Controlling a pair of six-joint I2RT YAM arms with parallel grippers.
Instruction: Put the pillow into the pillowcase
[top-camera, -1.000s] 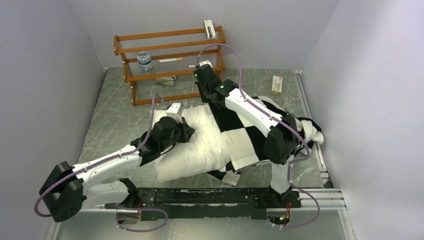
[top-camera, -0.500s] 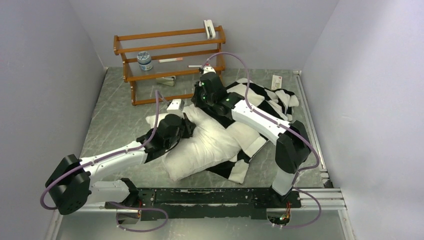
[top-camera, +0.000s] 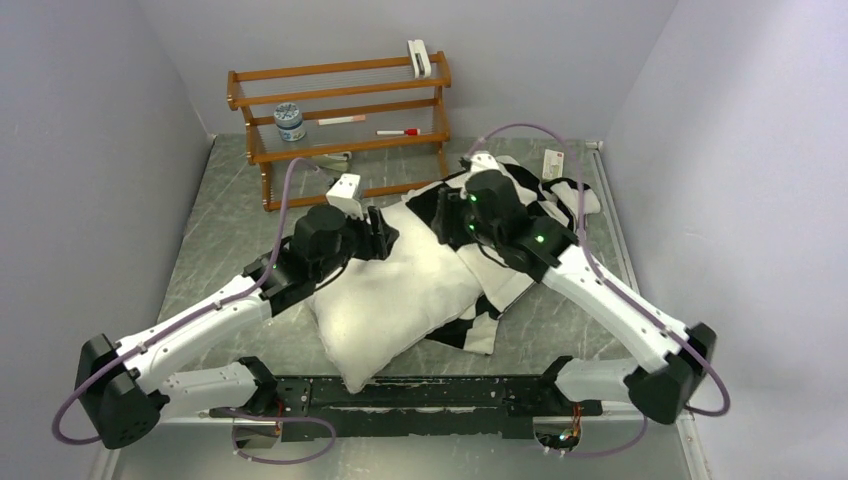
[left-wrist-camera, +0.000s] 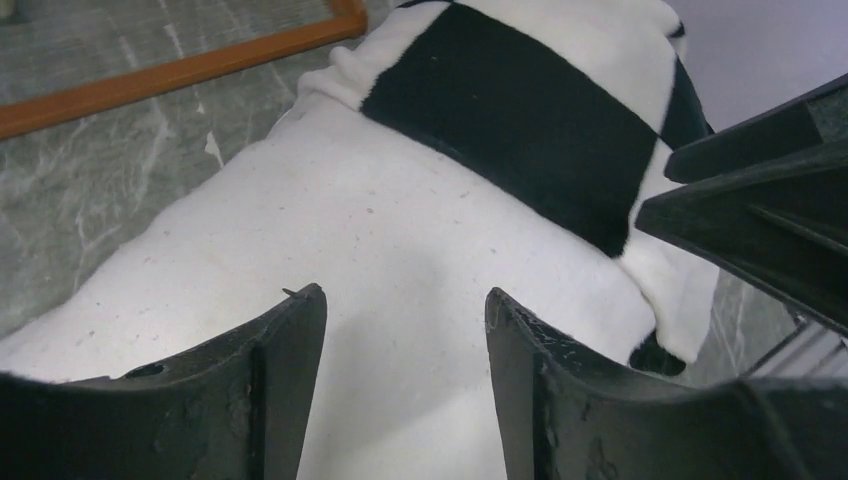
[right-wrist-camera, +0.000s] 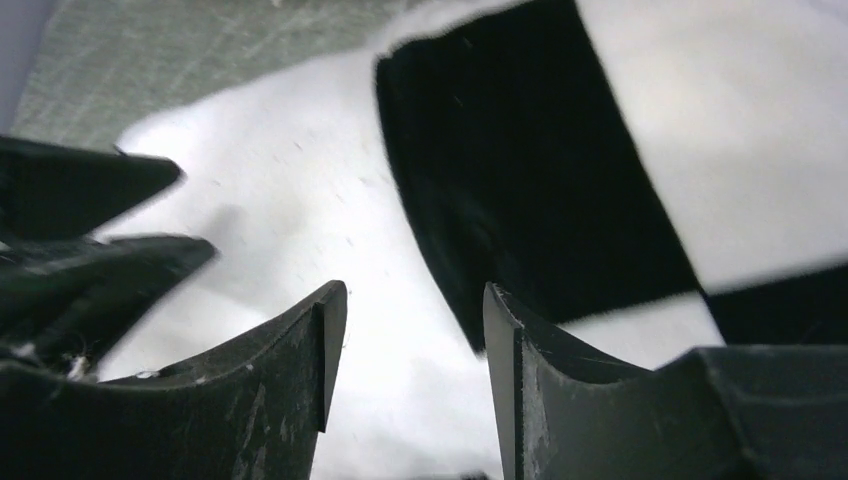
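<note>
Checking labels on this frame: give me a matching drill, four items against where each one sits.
Items
1. pillow
2. pillowcase
3. jar
4. small box

Places
A. on a shelf of the wooden rack
B. on the table, near its far right corner
C. bunched over the far right end of the white cushion
D. table centre, largely uncovered

Pairs: 1-D, 2-C, 3-A, 4-B
</note>
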